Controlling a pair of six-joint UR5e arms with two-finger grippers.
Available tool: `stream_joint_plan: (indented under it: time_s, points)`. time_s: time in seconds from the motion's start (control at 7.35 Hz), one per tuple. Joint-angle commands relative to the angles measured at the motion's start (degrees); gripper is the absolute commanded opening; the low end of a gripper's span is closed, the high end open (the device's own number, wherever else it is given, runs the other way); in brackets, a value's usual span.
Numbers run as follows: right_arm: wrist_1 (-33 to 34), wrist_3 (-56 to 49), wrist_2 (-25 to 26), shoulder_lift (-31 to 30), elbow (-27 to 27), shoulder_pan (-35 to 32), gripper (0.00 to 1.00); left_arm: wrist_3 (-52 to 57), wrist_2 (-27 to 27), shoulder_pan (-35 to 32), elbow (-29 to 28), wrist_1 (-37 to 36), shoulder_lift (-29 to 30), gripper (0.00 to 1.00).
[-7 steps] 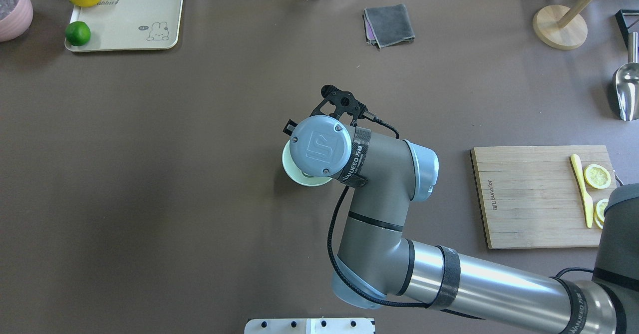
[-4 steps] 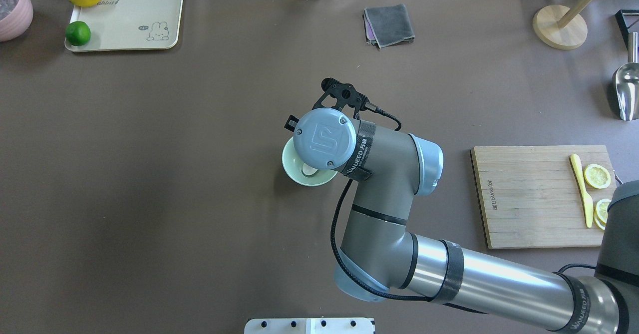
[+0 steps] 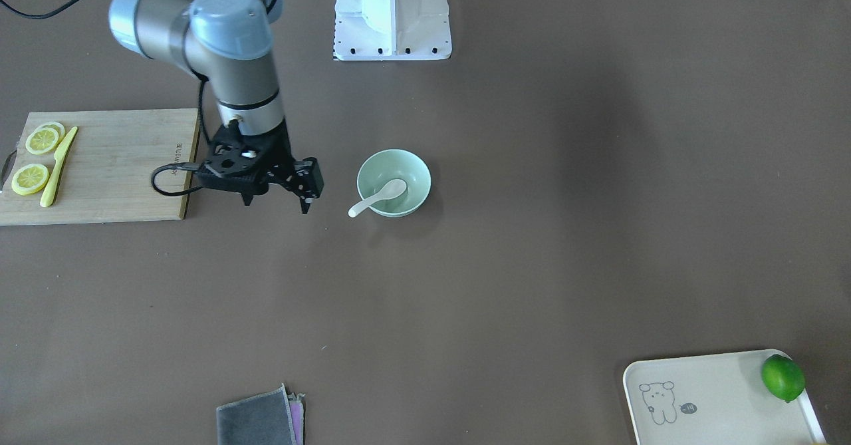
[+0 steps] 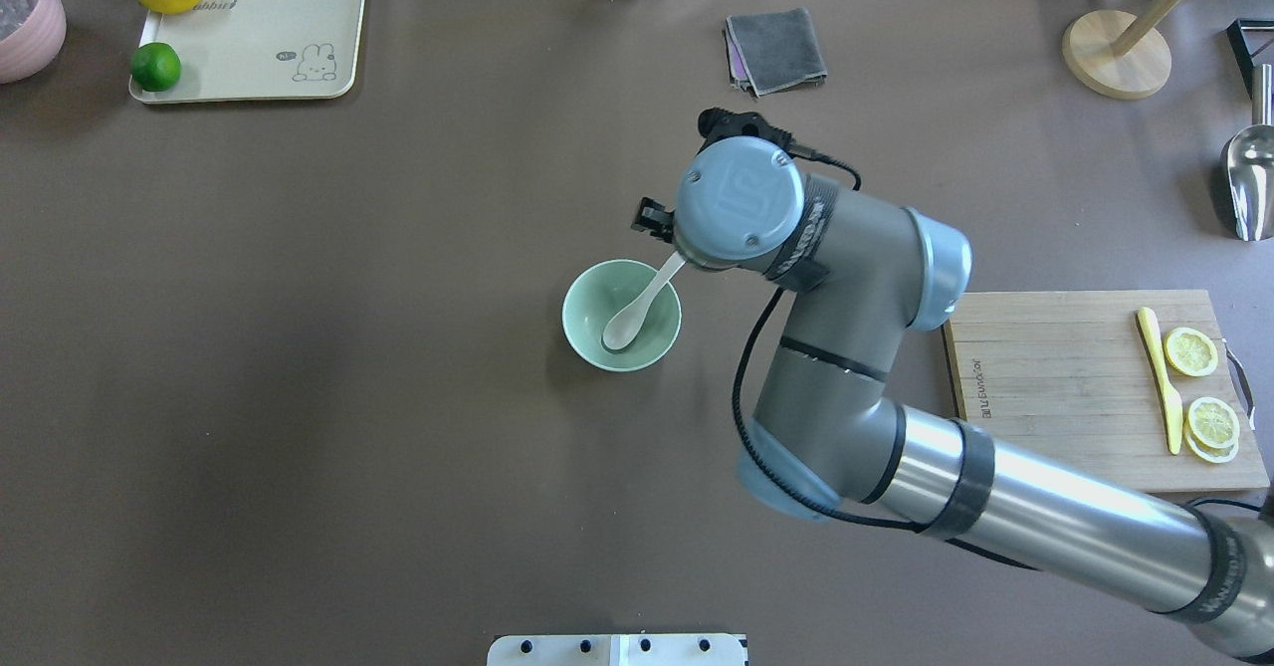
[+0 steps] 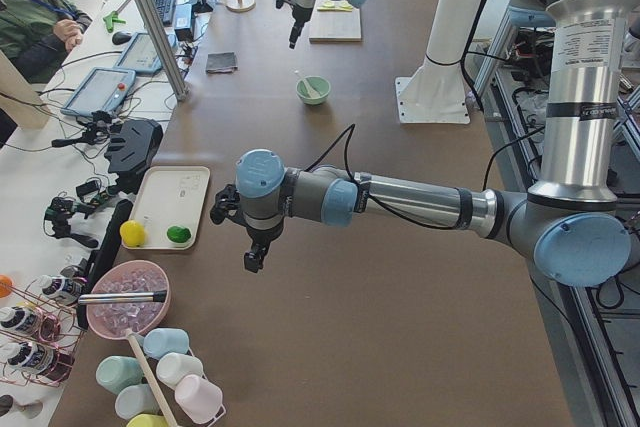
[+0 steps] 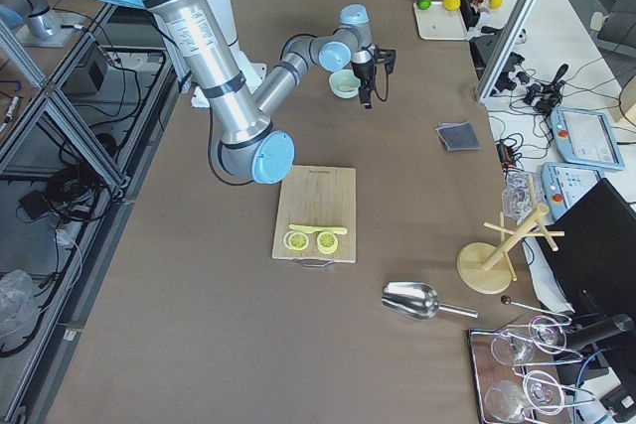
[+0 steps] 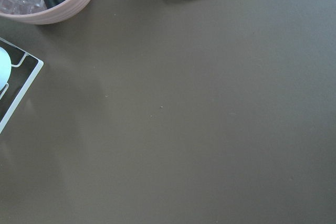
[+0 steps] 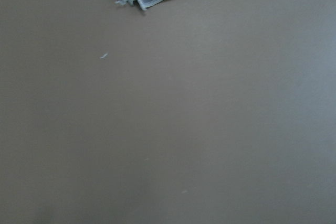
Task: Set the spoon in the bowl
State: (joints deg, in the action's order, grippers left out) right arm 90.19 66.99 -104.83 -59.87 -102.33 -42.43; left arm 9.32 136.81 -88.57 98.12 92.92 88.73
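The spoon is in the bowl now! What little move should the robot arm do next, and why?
Probably lift the right pincer up and away toward the robot's own side. The spoon lies in the bowl, scoop inside and handle leaning over the rim. The pincer is open, empty and off to the side of the bowl, so the job looks done.

Overhead exterior: mounted behind the robot base [image 4: 617, 649], aimed forward and down. Front-facing: opposite side, aimed steeply down; side views along the table [image 4: 299, 347] from each end. Shared by all four: the bowl [image 4: 587, 308].
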Motion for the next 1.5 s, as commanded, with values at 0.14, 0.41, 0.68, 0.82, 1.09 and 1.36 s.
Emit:
stream_joint_plan:
  time_s: [0.14, 0.41, 0.68, 0.82, 1.09, 1.36]
  points:
    - [0.2, -32.8, -16.4, -17.6, -7.5, -18.9, 1.0, 0.5, -0.8, -3.9, 0.5, 3.0, -5.8, 0.98]
    - [-0.1, -52.3, -22.7, -28.3, -7.8, -30.6, 1.0, 0.1, -0.4, -4.4, 0.8, 2.5, -7.7, 0.98]
    - [0.7, -70.6, -25.5, -36.5, -5.8, -42.2, 1.0, -0.3, 0.2, -6.0, 0.5, -0.6, -7.6, 0.98]
    - [0.6, -75.1, -25.9, -40.0, -4.0, -47.2, 1.0, -0.3, 0.0, -6.1, 0.9, -4.1, -6.5, 0.98]
    - [0.0, -77.2, -28.4, -44.7, -0.1, -52.5, 1.0, -0.3, -0.1, -6.0, 1.0, -4.6, -6.2, 0.98]
    - [-0.1, -77.0, -32.4, -45.8, 3.4, -53.6, 1.0, -0.3, -0.1, -6.1, 1.0, -4.6, -6.3, 0.98]
